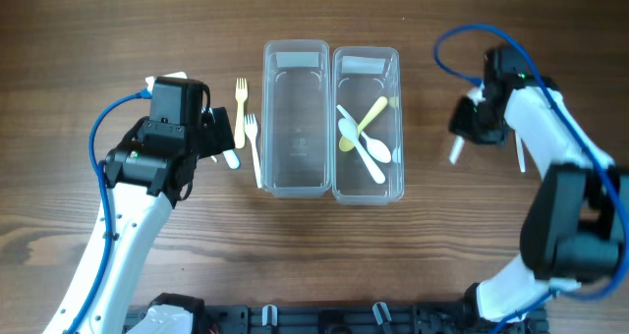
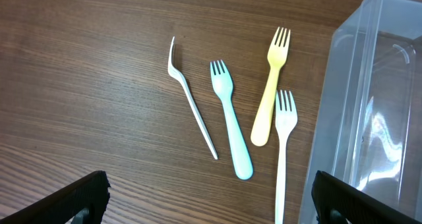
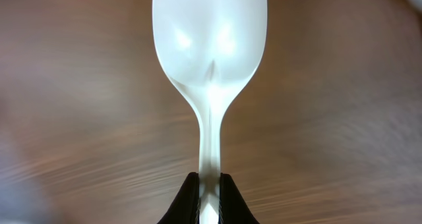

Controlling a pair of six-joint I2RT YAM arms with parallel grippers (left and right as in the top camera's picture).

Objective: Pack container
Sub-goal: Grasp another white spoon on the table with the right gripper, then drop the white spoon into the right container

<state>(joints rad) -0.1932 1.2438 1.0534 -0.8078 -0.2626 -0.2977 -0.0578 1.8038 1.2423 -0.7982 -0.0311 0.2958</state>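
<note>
Two clear containers stand side by side mid-table. The left container (image 1: 295, 118) looks empty and also shows in the left wrist view (image 2: 369, 118). The right container (image 1: 391, 177) holds white and yellow spoons (image 1: 366, 138). Several forks lie left of the containers: a white fork (image 2: 191, 112), a light blue fork (image 2: 231, 128), a yellow fork (image 2: 269, 85) and another white fork (image 2: 283, 151). My left gripper (image 2: 211, 204) is open above the table just short of the forks. My right gripper (image 3: 209, 191) is shut on a white spoon (image 3: 210, 53) (image 1: 457, 152), held above the table right of the containers.
Another thin white utensil (image 1: 519, 157) lies on the table by the right arm. The wooden table (image 1: 314, 255) extends in front of the containers.
</note>
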